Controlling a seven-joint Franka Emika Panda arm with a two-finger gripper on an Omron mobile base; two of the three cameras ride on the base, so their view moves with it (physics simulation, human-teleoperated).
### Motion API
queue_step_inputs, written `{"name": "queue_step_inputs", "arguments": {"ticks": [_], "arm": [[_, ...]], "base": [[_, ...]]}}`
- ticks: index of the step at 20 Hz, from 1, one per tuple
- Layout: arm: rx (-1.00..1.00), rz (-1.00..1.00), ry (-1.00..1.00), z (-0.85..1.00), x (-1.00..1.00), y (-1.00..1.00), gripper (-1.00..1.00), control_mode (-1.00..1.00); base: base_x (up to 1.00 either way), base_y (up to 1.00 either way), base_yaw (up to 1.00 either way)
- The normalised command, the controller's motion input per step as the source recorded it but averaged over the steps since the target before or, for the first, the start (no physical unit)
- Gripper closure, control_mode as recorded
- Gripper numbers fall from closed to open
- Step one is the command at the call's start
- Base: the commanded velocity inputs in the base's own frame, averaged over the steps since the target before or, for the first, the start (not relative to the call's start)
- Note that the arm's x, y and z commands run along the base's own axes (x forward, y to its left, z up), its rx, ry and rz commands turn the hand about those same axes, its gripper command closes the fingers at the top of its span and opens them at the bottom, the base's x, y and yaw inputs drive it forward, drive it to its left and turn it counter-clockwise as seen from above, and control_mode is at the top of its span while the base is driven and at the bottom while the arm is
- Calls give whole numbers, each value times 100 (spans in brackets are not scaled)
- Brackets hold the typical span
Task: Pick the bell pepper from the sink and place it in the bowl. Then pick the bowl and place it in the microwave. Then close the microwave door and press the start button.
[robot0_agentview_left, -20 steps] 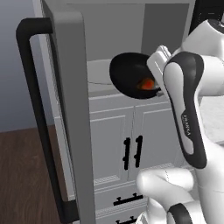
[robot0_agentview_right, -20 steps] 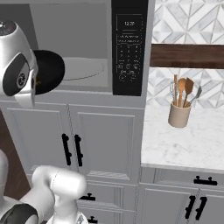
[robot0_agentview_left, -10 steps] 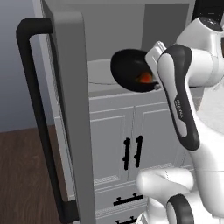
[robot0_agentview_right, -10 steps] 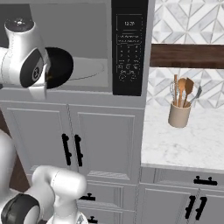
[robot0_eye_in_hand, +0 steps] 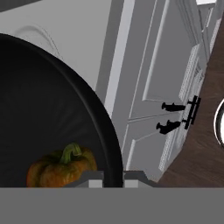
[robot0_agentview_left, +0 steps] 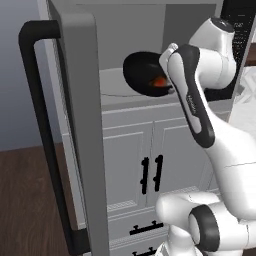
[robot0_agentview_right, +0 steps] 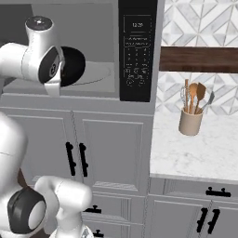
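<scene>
Bowl (robot0_eye_in_hand: 48, 113): glossy black, smooth, faintly streaked inside. Bell pepper (robot0_eye_in_hand: 61, 168): shiny orange-red skin, matt green stem. Microwave door (robot0_agentview_left: 80, 125): matt grey frame, satin black bar handle (robot0_agentview_left: 42, 130). Control panel (robot0_agentview_right: 136, 51): glossy black. Desk (robot0_agentview_right: 195, 151), right of frame: polished white marble. Shelf (robot0_agentview_right: 200, 59): dark wood. Floor (robot0_eye_in_hand: 199, 148): brown wood.

The microwave's control panel (robot0_agentview_right: 136, 46) display reads 12:25 — other lettering is illegible.

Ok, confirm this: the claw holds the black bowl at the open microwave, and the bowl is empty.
Not empty. The hand view shows the red-orange pepper lying inside the bowl. The rest holds: the claw grips the bowl's rim at the open microwave.
</scene>
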Motion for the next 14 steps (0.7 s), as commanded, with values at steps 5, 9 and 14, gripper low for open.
{"name": "queue_step_inputs", "arguments": {"ticks": [5, 9, 14], "arm": [[0, 0, 0, 0, 56, 0, 100, -100], [0, 0, 0, -10, 58, 0, 100, -100], [0, 0, 0, -23, 56, 8, 100, -100]], "base": [[0, 0, 0], [0, 0, 0], [0, 0, 0]]}}
